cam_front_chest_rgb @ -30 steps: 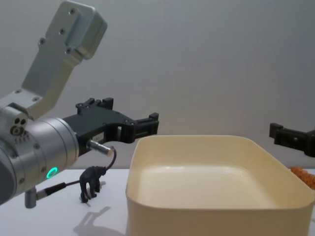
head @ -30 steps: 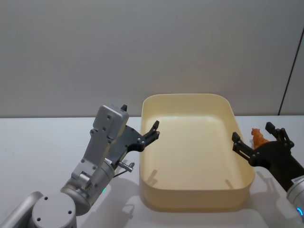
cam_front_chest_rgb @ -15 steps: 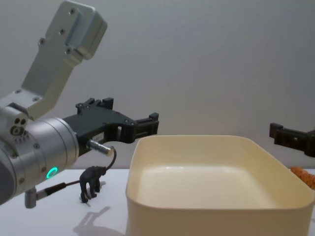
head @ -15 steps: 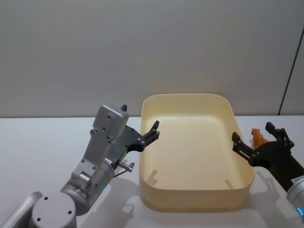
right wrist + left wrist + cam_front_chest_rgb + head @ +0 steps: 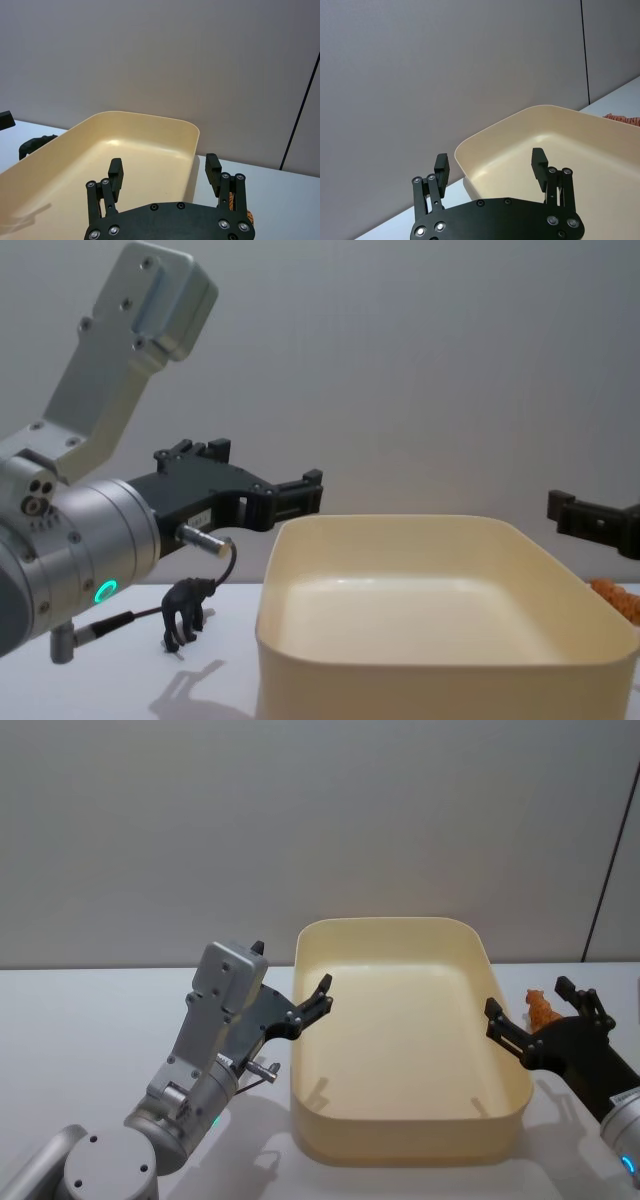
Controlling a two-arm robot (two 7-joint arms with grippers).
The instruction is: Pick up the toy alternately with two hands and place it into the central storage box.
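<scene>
Left tool (image 5: 490, 161) and right tool (image 5: 164, 166) hang wide open and empty on either side of the central storage box (image 5: 400, 1140) — unchanged over the last second. Black toy (image 5: 187, 612) stands on the worktop (image 5: 80, 1040) left of the box, orange toy (image 5: 541, 1009) right — no pick has begun.

White worktop (image 5: 80, 1020), flat and plain. Cream box (image 5: 400, 1148) sits on it at centre, long sides running 12 to 6. Black toy (image 5: 187, 612) stands upright on worktop at box's 9 o'clock, near its wall, not touching. Orange toy (image 5: 541, 1008) stands at box's 3 o'clock, just beside its wall.
</scene>
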